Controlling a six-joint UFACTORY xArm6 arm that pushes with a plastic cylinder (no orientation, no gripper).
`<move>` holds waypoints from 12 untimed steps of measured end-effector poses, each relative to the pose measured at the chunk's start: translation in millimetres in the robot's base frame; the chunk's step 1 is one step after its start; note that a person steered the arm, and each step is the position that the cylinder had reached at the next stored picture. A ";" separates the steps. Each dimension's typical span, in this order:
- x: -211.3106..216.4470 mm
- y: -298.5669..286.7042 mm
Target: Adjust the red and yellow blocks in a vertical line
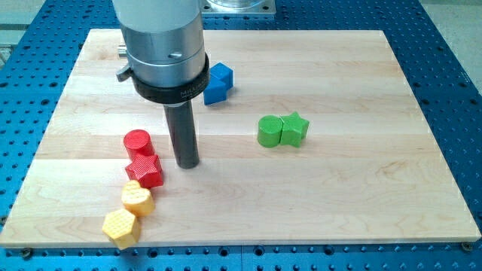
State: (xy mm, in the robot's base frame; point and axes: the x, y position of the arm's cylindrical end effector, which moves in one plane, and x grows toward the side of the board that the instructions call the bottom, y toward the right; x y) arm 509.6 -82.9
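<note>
Red cylinder [137, 141], red star [144, 170], yellow heart [137, 198], yellow hexagon [120, 227]: chained, column slanting; straightening remains. My tip [187, 165] beside star's right. No fingers fitted.

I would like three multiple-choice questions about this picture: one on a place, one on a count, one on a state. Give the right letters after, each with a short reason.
1. Where is my tip relative to the red star block?
A. at its right in the view
B. at its left in the view
C. on top of it

2. How many green blocks are on the wooden board?
A. one
B. two
C. three

3. How do the green cube-like block and the green star block stand to each other?
A. far apart
B. stacked
C. side by side, touching

Answers:
1. A, as the rod's end sits just right of the red star, beside it.
2. B, as only those two green blocks show.
3. C, as no gap shows between them.
</note>
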 end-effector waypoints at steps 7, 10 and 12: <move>32.7 30.4; 71.1 12.4; 70.9 -5.9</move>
State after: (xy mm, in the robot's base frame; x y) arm 580.5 -88.8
